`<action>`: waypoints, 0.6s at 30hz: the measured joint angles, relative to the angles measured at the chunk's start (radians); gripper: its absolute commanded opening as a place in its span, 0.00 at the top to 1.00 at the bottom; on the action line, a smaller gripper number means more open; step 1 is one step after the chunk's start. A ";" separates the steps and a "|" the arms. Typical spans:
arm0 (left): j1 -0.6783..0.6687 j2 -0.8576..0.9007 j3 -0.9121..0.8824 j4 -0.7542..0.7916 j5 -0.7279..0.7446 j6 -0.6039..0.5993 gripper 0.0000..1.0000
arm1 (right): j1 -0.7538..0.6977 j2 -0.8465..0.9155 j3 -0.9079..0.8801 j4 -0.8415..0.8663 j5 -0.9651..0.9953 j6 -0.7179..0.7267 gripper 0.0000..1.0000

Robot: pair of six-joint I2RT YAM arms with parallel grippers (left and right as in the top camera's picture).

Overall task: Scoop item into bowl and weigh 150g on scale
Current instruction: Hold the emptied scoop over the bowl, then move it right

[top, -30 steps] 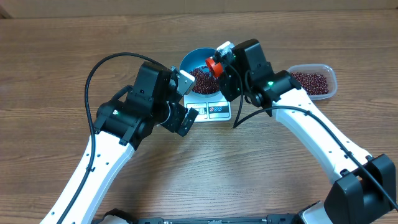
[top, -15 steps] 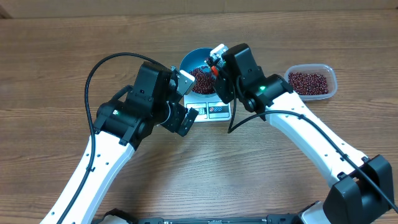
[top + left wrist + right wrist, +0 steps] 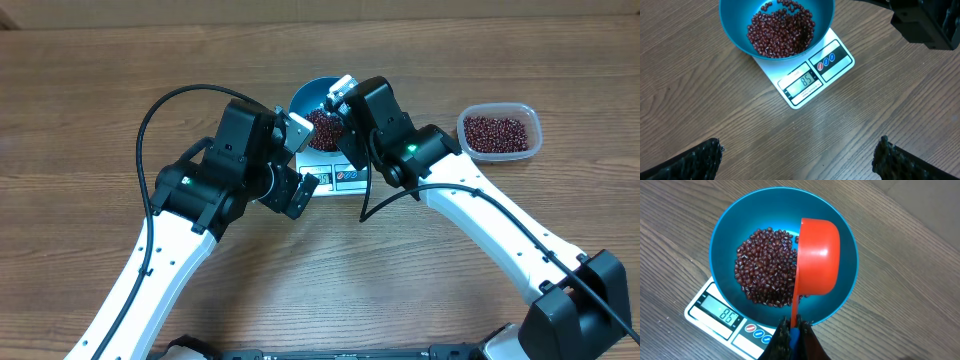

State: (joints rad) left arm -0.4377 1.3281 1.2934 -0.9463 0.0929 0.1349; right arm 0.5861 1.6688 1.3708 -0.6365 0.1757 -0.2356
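Note:
The blue bowl stands on the white scale and holds a heap of dark red beans. My right gripper is shut on the handle of a red scoop. The scoop is tipped on its side over the right half of the bowl, and its cup looks empty. In the left wrist view the bowl and the scale lie ahead, and the display reads 85. My left gripper hangs open above bare table just in front of the scale, holding nothing.
A clear plastic tub with more beans sits at the right of the table. Both arms crowd round the scale from either side. The left arm's black cable loops over the table to the left.
The right arm has turned a little over the bowl, carrying the scoop, which now lies tipped on its side. The left arm has not moved.

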 measured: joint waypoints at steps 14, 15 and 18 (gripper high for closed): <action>0.000 0.000 0.000 0.000 0.000 0.000 0.00 | -0.217 -0.221 0.010 -0.115 -0.124 0.105 0.96; 0.000 0.000 0.000 0.000 0.000 0.000 0.00 | -0.257 -0.238 0.015 -0.146 -0.127 0.112 0.96; 0.000 0.000 0.000 0.000 0.000 0.000 0.00 | -0.364 -0.253 0.023 -0.247 -0.127 0.122 0.96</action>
State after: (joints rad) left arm -0.4377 1.3281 1.2934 -0.9463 0.0929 0.1349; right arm 0.2226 1.4162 1.3933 -0.8833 0.0490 -0.1139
